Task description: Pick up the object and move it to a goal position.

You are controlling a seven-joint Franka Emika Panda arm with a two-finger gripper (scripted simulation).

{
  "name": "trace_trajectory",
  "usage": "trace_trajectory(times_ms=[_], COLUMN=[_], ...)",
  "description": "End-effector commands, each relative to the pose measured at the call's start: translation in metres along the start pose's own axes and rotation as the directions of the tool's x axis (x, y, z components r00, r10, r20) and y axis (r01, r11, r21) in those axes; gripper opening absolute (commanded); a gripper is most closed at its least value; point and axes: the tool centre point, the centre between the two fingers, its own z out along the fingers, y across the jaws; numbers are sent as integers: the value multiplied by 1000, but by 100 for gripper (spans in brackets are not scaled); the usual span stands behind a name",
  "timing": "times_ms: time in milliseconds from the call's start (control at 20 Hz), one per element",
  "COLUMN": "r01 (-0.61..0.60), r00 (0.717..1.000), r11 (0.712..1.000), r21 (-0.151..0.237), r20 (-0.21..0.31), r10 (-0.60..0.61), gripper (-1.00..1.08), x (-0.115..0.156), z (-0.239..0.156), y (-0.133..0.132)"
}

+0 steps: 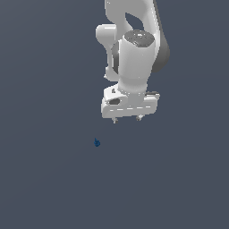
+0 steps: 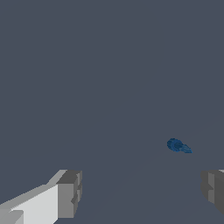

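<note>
The object (image 1: 96,142) is a tiny dark blue irregular blob lying on the flat grey surface. My white gripper (image 1: 127,119) hangs above it and toward the exterior view's right, clear of the blob. Its two short fingertips (image 1: 115,120) stand apart, so it is open and empty. In the wrist view the blob (image 2: 177,145) lies ahead of the gripper (image 2: 142,192), nearer to the one grey finger pad (image 2: 213,188) than to the other pad (image 2: 70,192).
The white and grey arm (image 1: 134,49) comes down from the top of the exterior view. All around is a plain dark grey surface (image 1: 53,188) with no other objects or edges in sight. No goal marker shows.
</note>
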Motion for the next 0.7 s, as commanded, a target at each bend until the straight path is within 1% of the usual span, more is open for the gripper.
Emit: trace_trajectory(times_ms=[0, 200, 400, 550, 650], r01=[-3, -41, -115, -193, -255], r00=[1000, 999, 993, 981, 966], r11=[1000, 999, 993, 981, 967], r21=[0, 3, 7, 9, 9], r20=[0, 5, 15, 25, 34], r10=[3, 41, 115, 192, 254], gripper=[100, 100, 100, 100, 100], x=[0, 0, -1, -2, -3], z=[0, 7, 20, 33, 44], y=[1, 7, 20, 34, 45])
